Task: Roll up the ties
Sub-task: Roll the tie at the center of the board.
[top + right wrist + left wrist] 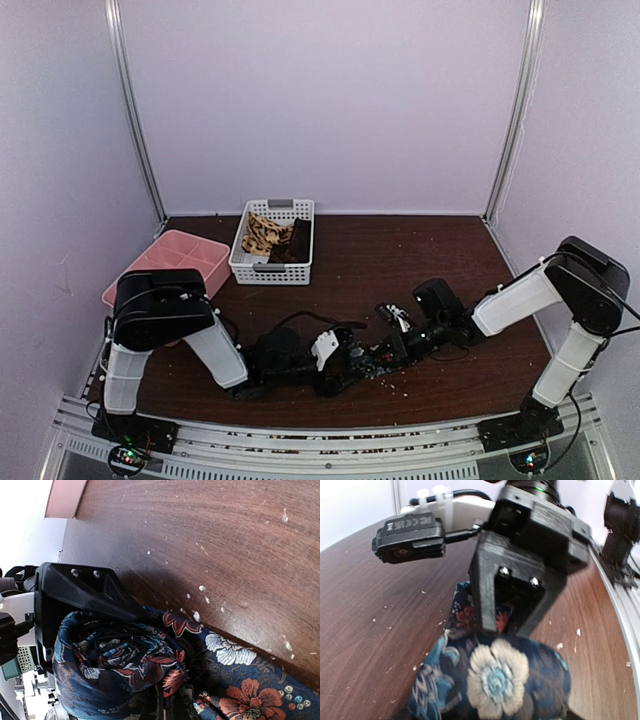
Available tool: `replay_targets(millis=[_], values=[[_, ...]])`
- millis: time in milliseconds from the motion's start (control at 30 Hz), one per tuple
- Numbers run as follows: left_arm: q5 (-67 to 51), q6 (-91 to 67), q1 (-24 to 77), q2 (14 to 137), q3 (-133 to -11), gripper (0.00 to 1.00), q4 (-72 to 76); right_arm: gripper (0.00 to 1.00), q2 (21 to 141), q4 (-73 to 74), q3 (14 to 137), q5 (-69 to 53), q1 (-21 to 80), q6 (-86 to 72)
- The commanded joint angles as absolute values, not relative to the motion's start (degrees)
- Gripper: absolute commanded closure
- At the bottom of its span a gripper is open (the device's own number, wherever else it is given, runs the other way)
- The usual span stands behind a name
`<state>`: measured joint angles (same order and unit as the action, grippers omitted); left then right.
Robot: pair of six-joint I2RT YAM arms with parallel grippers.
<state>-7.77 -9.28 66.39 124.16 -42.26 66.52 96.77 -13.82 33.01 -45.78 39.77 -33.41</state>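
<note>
- Top view: no writing can be read. The floral tie (373, 368) lies close to the near edge of the table (400, 260), between the left gripper (352, 362) and the right gripper (388, 350). Both arms reach in low, forearms almost flat. Open wood lies behind and to the right. The white basket (240, 262), holding the tan tie (262, 233) and the dark brown tie (298, 243), and the pink tray (185, 240) stand side by side at the back left.
- Left wrist view: the right gripper's fingers (487, 615) point down and pinch a fold of the floral tie. A camera module (410, 535) on that gripper bears small pale printing, too blurred to read. The metal rail (625, 645) runs near on the right.
- Right wrist view: the floral tie is wound into a spiral roll that touches a black finger of the left gripper. I cannot tell if that gripper is clamped. Bare, crumb-speckled wood lies beyond.
</note>
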Motion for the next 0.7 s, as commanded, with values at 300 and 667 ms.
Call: replay_targets(millis=[300,667], values=[[-7.44,-9.28,67.14,126.18,-47.99,0.54,63.0,1.0,99.67,-4.45,32.6,-39.13,40.38,-32.58],[-8.73,-2.6,67.15,119.49,-51.3,0.81,32.11,0.72,88.39,0.9,32.92,-42.88,35.81,-31.35]])
